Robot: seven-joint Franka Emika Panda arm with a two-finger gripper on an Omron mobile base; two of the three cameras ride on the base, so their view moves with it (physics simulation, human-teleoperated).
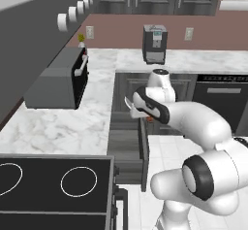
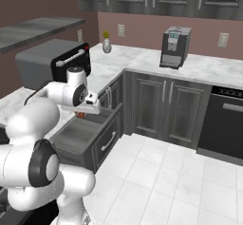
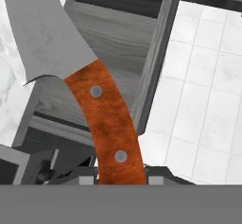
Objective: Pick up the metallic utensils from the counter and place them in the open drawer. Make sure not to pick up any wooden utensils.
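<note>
One knife (image 3: 80,76) in my grip: grey blade, orange-brown handle with two rivets, seen close in the hand view. My fingers (image 3: 158,176) pinch the handle at its lower end, one dark tip on each side. Blade runs away from the hand, over the open drawer (image 3: 123,43) and the edge of the white marble counter (image 3: 9,100). From the base views, my gripper (image 2: 84,111) hangs above the open drawer (image 1: 127,144), a bit of orange showing beneath it. Drawer interior grey. Toaster oven (image 1: 60,81) on the counter (image 1: 58,122) to the left; coffee machine (image 2: 173,47) well apart at the back wall.
</note>
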